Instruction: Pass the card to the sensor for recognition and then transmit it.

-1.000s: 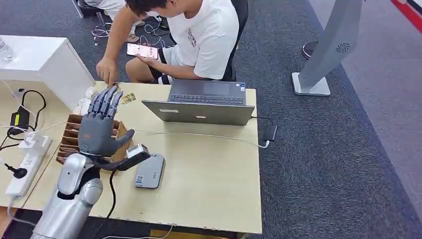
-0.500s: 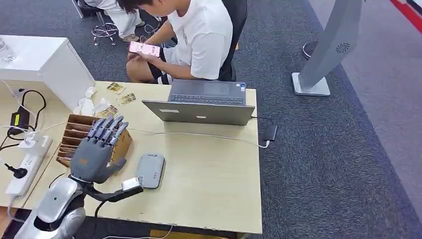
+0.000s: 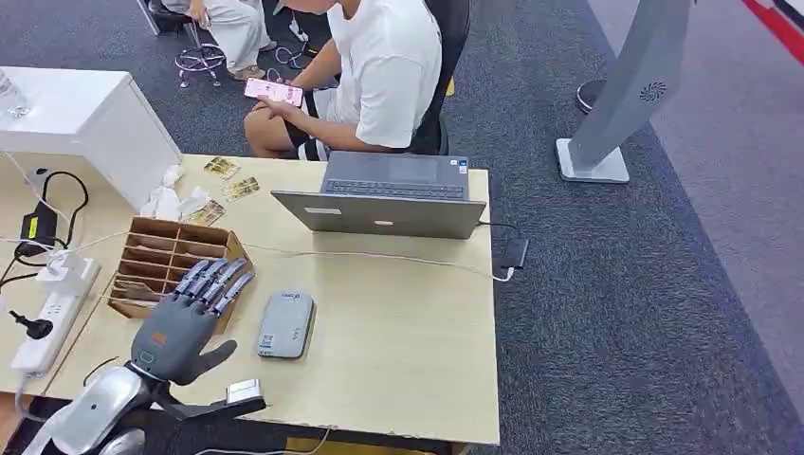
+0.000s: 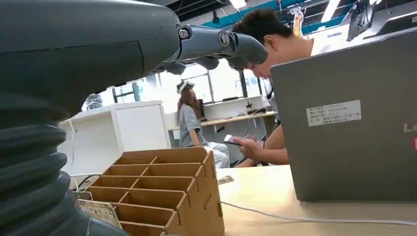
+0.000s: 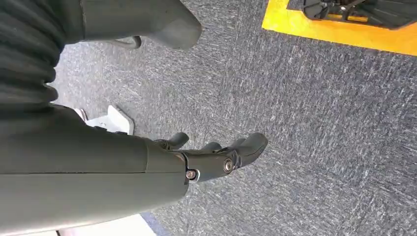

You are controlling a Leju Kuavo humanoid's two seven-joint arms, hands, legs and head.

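both robot hands spread, empty | left robot hand (image 3: 180, 327) over table edge (image 3: 379, 431)

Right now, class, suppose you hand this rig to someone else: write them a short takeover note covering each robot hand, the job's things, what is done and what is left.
Left robot hand: open, fingers spread, holding nothing, above the table's near edge beside the cardboard organizer.
Right robot hand: hangs over carpet, fingers loosely extended, holding nothing.
Cards lie at the table's far side, near the seated person. The grey sensor sits on the table right of the left hand.
Done: nothing visible; no card held.
Left: pick a card, present it to the sensor, pass it on.
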